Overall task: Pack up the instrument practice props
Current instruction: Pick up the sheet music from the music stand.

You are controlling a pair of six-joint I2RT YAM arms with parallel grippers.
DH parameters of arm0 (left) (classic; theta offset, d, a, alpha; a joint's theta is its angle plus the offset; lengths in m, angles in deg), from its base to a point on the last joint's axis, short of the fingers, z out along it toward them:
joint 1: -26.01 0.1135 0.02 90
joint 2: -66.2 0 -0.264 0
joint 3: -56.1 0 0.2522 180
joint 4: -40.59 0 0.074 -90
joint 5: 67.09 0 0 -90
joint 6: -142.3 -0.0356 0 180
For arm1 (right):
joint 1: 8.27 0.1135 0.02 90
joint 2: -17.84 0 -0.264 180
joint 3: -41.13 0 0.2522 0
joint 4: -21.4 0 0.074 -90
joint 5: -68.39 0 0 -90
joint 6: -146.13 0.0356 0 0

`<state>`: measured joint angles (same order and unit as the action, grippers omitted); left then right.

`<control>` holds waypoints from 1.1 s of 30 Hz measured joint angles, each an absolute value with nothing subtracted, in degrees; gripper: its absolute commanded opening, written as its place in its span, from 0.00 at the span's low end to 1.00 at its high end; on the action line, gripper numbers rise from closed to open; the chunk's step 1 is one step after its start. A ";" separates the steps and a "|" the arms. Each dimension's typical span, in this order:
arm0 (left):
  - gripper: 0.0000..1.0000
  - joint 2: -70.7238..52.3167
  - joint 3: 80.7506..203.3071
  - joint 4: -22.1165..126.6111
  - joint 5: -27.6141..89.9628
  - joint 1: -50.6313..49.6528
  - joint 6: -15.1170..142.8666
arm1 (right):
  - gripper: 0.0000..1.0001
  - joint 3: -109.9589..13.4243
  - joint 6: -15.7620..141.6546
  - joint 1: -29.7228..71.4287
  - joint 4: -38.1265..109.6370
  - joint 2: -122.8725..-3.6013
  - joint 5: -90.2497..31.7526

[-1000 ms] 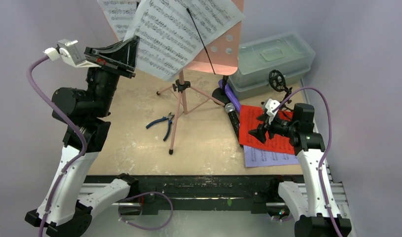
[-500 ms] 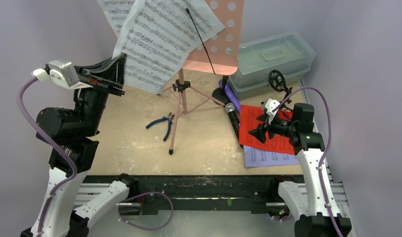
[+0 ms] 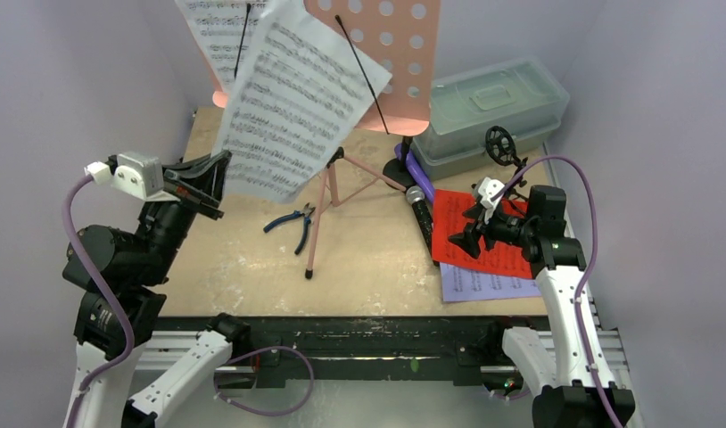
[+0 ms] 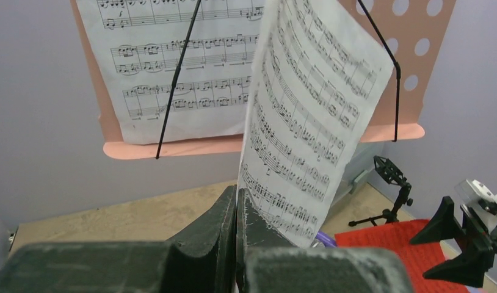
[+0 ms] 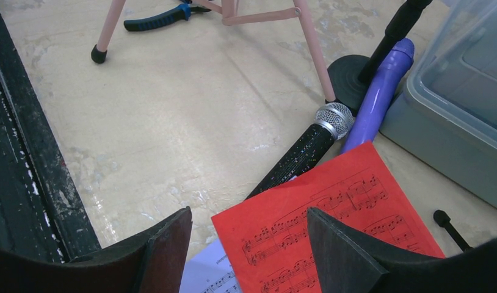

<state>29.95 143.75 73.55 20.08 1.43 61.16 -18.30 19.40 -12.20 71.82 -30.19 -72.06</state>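
We see the left gripper (image 4: 237,210) clenched on the lower edge of a thin white printed sheet (image 4: 307,116). Its two dark, scuffed, wedge-shaped fingers press flat together with the paper pinched between them. From that grip the sheet rises up and to the right, slightly curved and covered in black staves, in front of the pink music rack (image 3: 404,45). The rack is a flat panel punched with round holes, with a narrow ledge along its foot, and we cannot tell whether the held paper touches it. A second white sheet (image 4: 142,79) rests on that ledge behind a thin black wire arm (image 4: 182,67). The rack stands on slim pink tubular legs on the worn, pale table (image 3: 235,259), with blue-handled pliers (image 3: 292,223) near one leg.

The right gripper (image 5: 247,217) hangs released, jaws apart and empty, well above the matte red sheet (image 5: 331,226). This lies flat over a lavender sheet (image 3: 475,283). The black mic (image 5: 301,152), speckled with a silver mesh head, lies just beside the smooth purple mic (image 5: 380,91). That one lies between the round base of a mic support (image 5: 350,73) and the translucent greenish box (image 3: 489,107)
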 measured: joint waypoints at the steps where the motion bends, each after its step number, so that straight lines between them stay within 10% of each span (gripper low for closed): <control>1: 0.00 30.63 143.59 74.54 20.41 1.43 60.90 | 0.73 -18.30 19.38 -12.20 71.82 -30.21 -72.06; 33: 0.00 32.73 130.72 101.99 49.59 1.43 58.40 | 0.83 -21.17 4.08 -12.20 83.26 -35.28 -80.35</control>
<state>32.73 130.72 101.99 49.59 1.43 58.40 -21.17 4.08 -12.20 83.26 -35.28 -80.35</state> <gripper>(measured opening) 0.002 0.832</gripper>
